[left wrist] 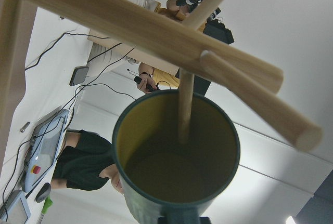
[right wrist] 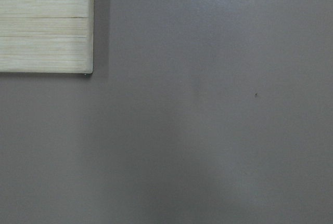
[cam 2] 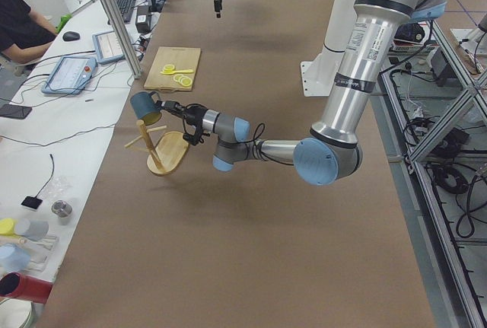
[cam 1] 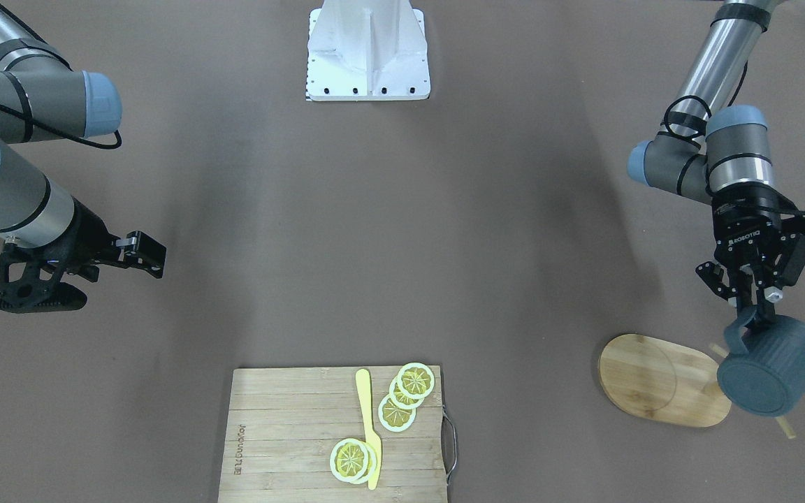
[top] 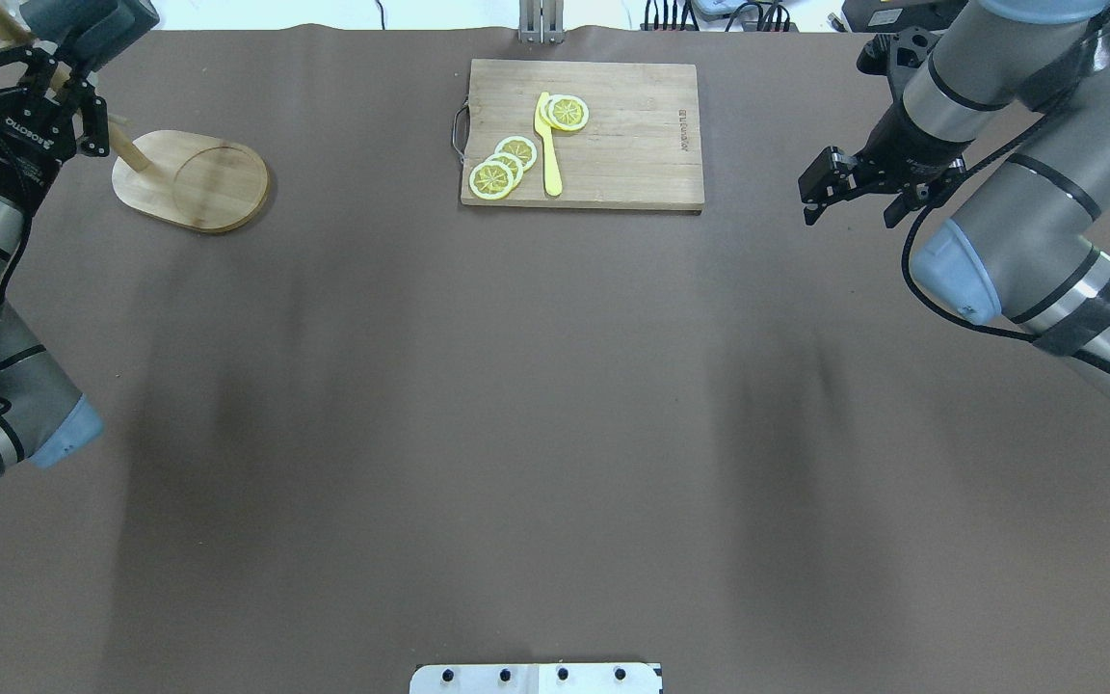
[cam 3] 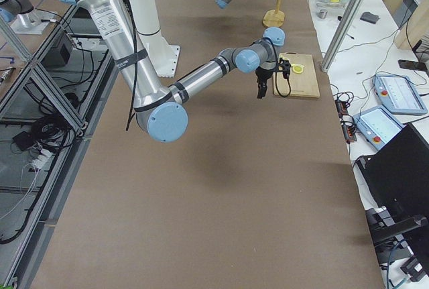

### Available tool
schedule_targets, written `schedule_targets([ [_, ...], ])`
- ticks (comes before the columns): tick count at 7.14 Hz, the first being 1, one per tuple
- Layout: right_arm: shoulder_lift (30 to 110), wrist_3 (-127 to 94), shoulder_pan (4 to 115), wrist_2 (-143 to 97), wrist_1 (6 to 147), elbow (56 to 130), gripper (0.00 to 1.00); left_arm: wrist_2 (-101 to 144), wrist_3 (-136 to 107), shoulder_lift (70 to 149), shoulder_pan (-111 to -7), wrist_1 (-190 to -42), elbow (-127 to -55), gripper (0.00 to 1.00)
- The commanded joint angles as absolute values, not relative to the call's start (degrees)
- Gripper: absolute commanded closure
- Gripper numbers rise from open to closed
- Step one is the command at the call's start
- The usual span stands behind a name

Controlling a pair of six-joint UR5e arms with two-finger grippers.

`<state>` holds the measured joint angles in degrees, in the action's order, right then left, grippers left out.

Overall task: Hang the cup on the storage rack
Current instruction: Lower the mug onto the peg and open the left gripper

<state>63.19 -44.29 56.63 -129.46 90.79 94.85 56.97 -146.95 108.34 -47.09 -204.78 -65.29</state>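
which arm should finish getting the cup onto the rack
Left. Its hand already grips the cup by the handle at the rack pegs; the right hand is far across the table.

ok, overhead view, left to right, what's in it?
Left tool → storage rack → lemon slices → yellow knife → cutting board → right tool.

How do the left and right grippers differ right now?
The left gripper is shut on the cup by its handle, up among the storage rack pegs; the right gripper holds nothing. The left hangs over the rack's base, the right over bare table near the cutting board. Both are off the table.
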Motion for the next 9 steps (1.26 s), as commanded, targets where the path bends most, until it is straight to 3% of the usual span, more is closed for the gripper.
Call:
schedule_targets([
  [1, 63.19, -44.3, 56.6, -129.46, 90.79, 94.83, 0.0, 60.71, -146.95, 108.11, -47.02, -204.7, -65.74, 1.0],
  [9, 63.19, -44.38, 56.43, -129.46, 90.79, 94.92, 0.0, 61.44, -147.92, 107.67, -48.16, -204.61, -65.83, 1.0],
])
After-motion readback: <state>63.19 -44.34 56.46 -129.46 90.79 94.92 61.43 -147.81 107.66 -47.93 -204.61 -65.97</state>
